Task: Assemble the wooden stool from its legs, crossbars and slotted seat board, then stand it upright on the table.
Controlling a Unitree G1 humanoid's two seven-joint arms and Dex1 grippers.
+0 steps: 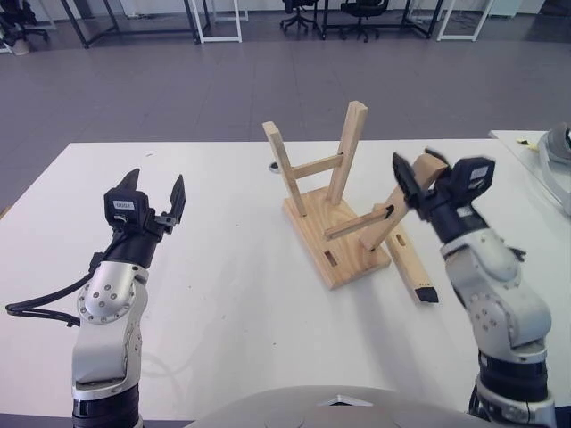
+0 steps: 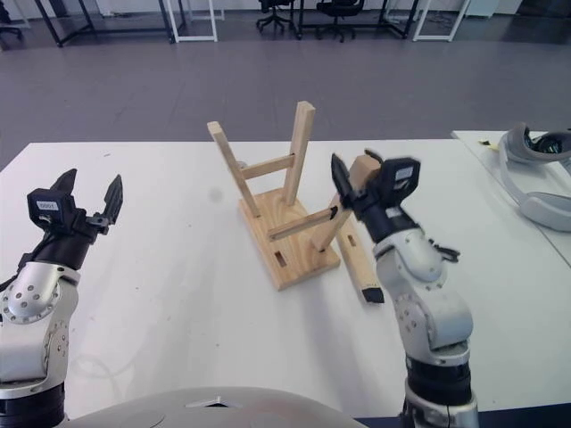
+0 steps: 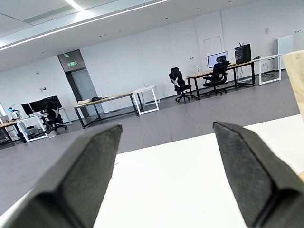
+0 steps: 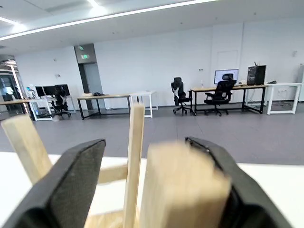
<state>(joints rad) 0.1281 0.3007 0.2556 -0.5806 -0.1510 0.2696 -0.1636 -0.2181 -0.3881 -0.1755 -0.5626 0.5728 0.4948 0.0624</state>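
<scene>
Left eye view: seat board (image 1: 355,259) lies flat on the table (image 1: 223,294), mid-table toward the right edge, slots up. Two legs (image 1: 350,152) stand in its far side, joined by a crossbar (image 1: 317,167); that half looks done. Third leg (image 1: 393,218) leans over the board's near right corner with the second crossbar (image 1: 350,229) sticking out of it, seated as far as I can tell. Fourth leg (image 1: 412,266) lies loose on the table just beside the board's right edge. Right gripper (image 1: 417,169) is at the leaning leg's top end. Left gripper (image 1: 157,178) is up over the table's left side, well apart from the stool, claw spread, holding nothing. Judged roughly half done. Left to do: fit the fourth leg, flip the stool onto its feet.

Right eye view: same layout. It takes in more of the headset (image 2: 535,178) on the neighbouring table past the right edge.

Left wrist view: fingers (image 3: 71,185) wide apart, only table between them; confirms empty.

Right wrist view: settles what the head views leave unclear. The leg's end sits between the fingers (image 4: 71,185), against one pad with a clear gap to the other. So the claw is wide and straddling the leg, not clamped.
</scene>
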